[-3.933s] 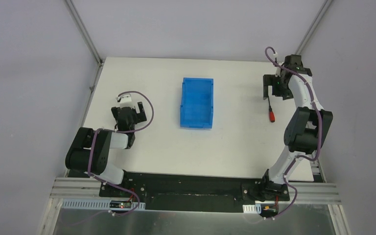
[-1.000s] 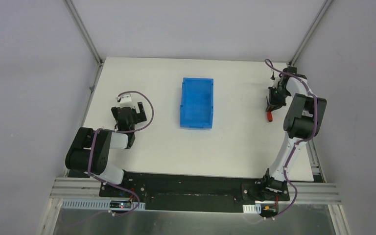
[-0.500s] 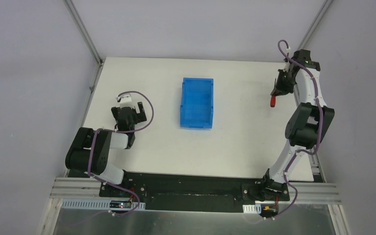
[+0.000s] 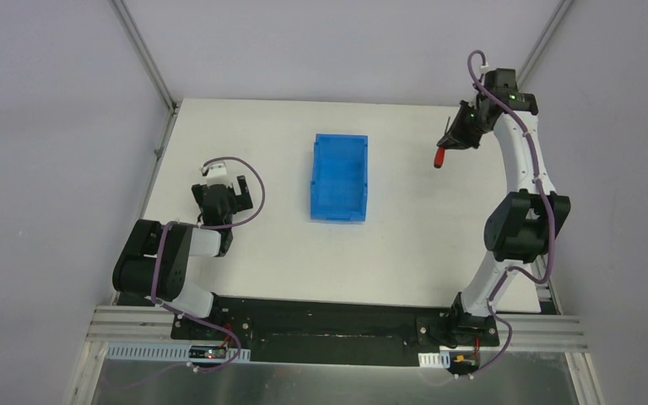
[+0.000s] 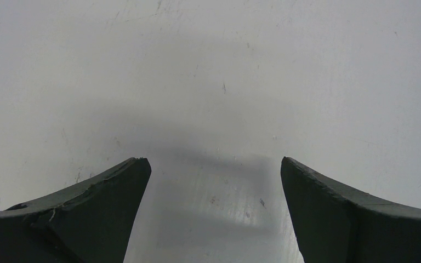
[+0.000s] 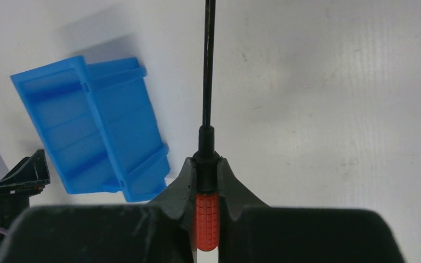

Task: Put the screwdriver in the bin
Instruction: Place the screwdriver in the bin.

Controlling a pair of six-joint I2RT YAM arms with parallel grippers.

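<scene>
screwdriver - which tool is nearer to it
Right: the right tool grips the screwdriver by its red handle; the left tool sits far off, beyond the bin.

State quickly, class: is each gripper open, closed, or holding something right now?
Left gripper: open, holding nothing.
Right gripper: closed on the screwdriver.

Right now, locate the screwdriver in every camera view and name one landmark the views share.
Top external: upper right, the screwdriver is held above the table by the right gripper, red handle pointing down-left.
Left wrist: not in it.
Right wrist: centre, red handle clamped at the bottom, shaft running to the top edge.
Shared landmark: the blue bin, in the top and right wrist views only.
</scene>
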